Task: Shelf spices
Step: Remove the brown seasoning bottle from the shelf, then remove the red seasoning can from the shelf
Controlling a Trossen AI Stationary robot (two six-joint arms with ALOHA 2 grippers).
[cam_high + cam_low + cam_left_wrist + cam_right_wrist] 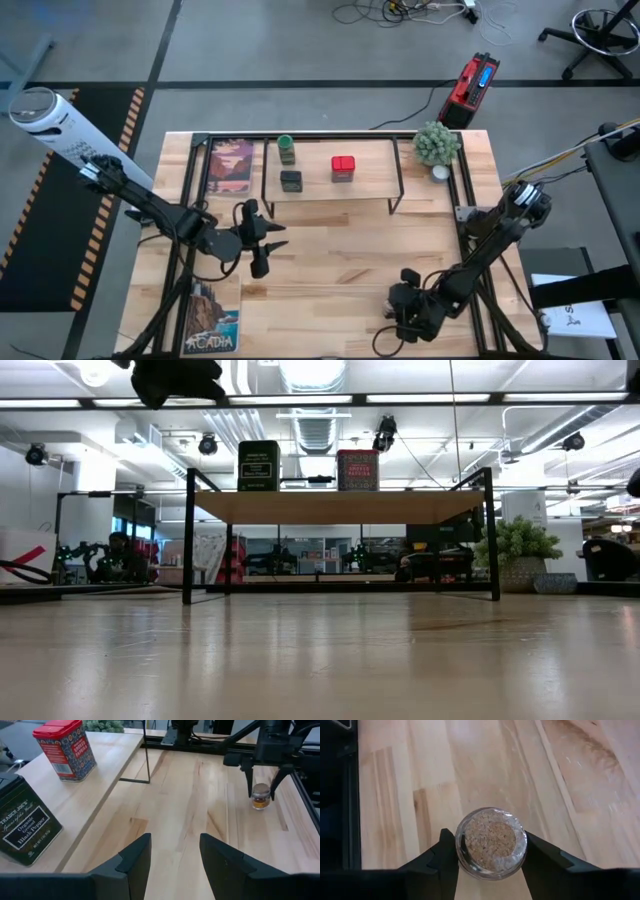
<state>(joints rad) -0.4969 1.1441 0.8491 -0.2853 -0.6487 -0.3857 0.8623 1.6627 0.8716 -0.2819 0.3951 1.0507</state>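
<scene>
Right gripper (490, 862) straddling the tiny cork-topped jar (491, 842) low at the tabletop's (330, 250) near right, fingers beside the glass but can't tell if actually clamped. Left gripper (175, 857) parked open by the shelf (372, 186), where the other three spices already sit. Could easily slip or tip if lifted loose, round glass and all.

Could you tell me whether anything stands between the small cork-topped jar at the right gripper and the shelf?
Nothing visible does. The jar sits between the right gripper's fingers near the table's front; bare wood stretches to the shelf.
</scene>
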